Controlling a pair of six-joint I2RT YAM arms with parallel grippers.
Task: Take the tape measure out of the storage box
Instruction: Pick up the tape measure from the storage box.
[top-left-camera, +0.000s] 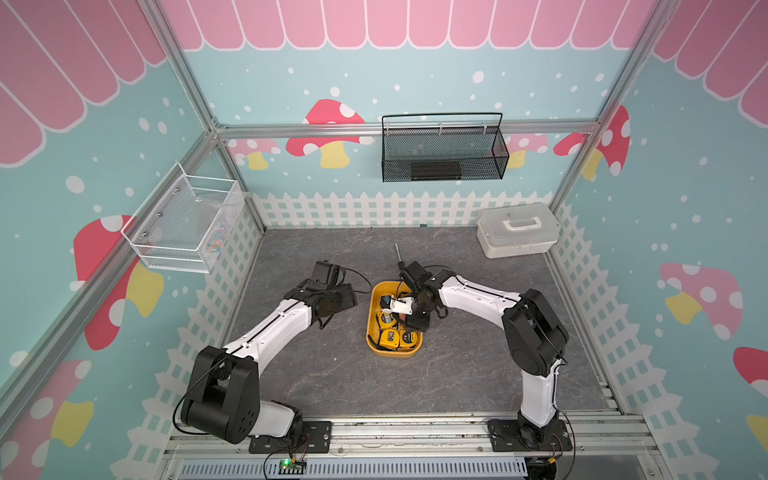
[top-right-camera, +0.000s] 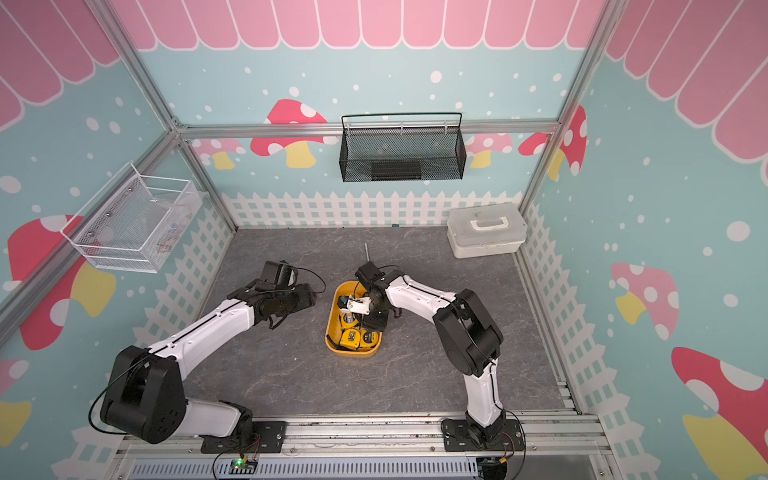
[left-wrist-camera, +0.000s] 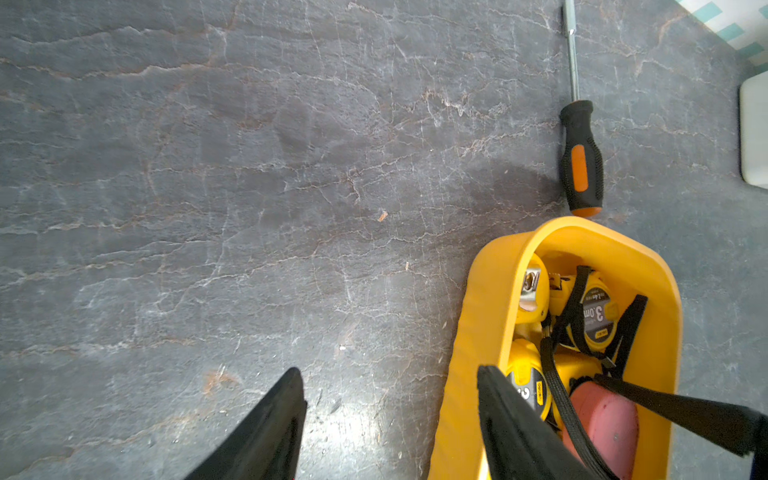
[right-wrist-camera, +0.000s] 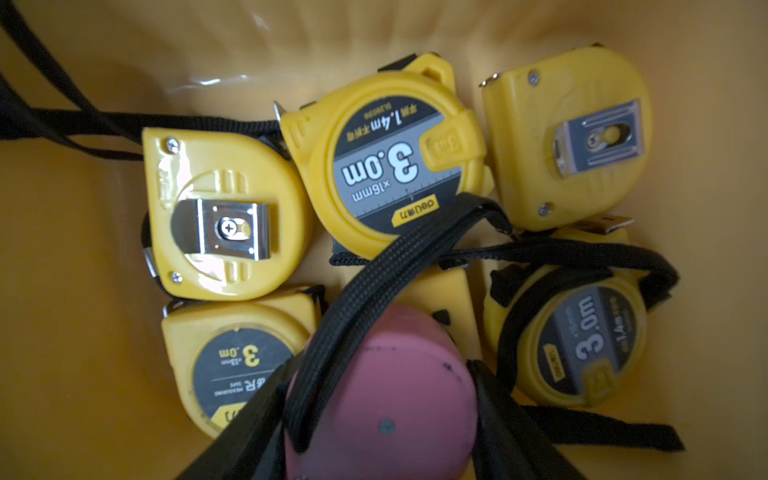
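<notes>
The storage box (top-left-camera: 395, 354) (top-right-camera: 351, 354) is a shallow yellow-orange tray in the middle of the grey table. Several yellow tape measures (right-wrist-camera: 390, 166) (top-left-camera: 390, 336) with black wrist straps lie in it, along with one pink tape measure (right-wrist-camera: 395, 399) (left-wrist-camera: 602, 419). My right gripper (right-wrist-camera: 380, 368) (top-left-camera: 407, 319) reaches down into the tray. Its two fingers press against both sides of the pink tape measure, and a black strap lies over the pink body. My left gripper (left-wrist-camera: 390, 386) (top-left-camera: 351, 293) hovers open just left of the tray, holding nothing, with both fingers clear of the tray's rim (left-wrist-camera: 490, 291).
A screwdriver (top-left-camera: 399, 257) (left-wrist-camera: 579, 158) with a black and orange handle lies just behind the tray. A white lidded case (top-left-camera: 515, 232) stands at the back right corner. A black mesh basket (top-left-camera: 442, 149) and a white one (top-left-camera: 183, 224) hang on the walls.
</notes>
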